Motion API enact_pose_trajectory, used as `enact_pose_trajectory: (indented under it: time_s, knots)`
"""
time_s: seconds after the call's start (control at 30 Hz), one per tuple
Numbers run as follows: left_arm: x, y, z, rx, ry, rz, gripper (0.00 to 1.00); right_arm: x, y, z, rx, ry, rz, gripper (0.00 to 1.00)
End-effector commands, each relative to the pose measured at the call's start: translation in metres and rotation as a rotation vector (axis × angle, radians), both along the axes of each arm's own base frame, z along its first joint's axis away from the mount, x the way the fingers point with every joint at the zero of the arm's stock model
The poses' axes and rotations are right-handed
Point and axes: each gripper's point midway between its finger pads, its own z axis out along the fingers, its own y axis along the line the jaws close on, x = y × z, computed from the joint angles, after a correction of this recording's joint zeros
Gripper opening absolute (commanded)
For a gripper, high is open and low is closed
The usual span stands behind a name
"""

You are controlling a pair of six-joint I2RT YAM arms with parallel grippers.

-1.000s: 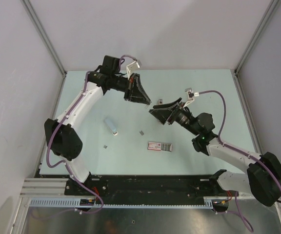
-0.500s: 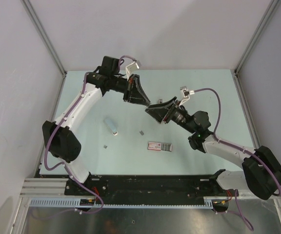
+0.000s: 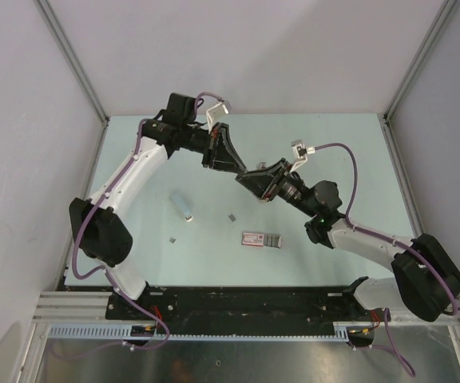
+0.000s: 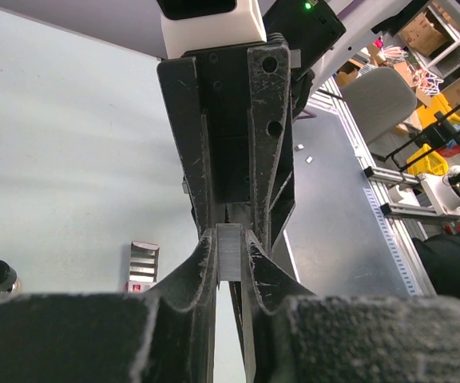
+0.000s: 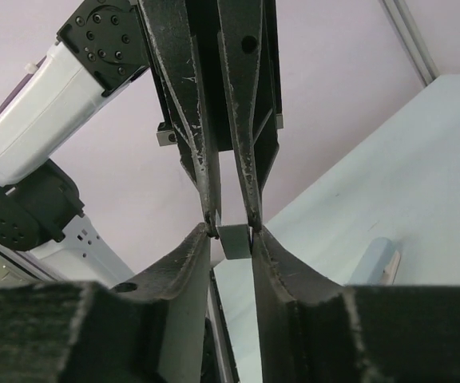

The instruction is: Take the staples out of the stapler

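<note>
So the left end effector (image 4: 228, 257) pinches the staples (image 4: 228, 249) mid-air over the middle of the worktop (image 3: 334, 159). The right end effector (image 5: 234, 237) hugs the strip, can't tell if it's gripping. Feather-light, brittle stick I'd guess, so hold the flat sides gently.

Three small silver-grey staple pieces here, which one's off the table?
The short silver-grey staple strip pinched mid-air between the left gripper and right gripper; the centre staple bit and the leftward staple bit lie loose on the pale table.
</note>
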Motion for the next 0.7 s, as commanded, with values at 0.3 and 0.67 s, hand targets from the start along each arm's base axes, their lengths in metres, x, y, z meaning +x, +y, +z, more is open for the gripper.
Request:
enact_pose_trajectory:
  time_s: [0.3, 0.67]
  knots:
    - [-0.021, 0.006, 0.022, -0.017, -0.015, -0.011, 0.23, 0.009, 0.001, 0.012, -0.018, -0.029, -0.054, 0.05]
    - [0.018, 0.004, 0.01, 0.123, -0.08, 0.208, 0.7, 0.006, -0.008, -0.045, -0.282, 0.089, -0.1, 0.0]
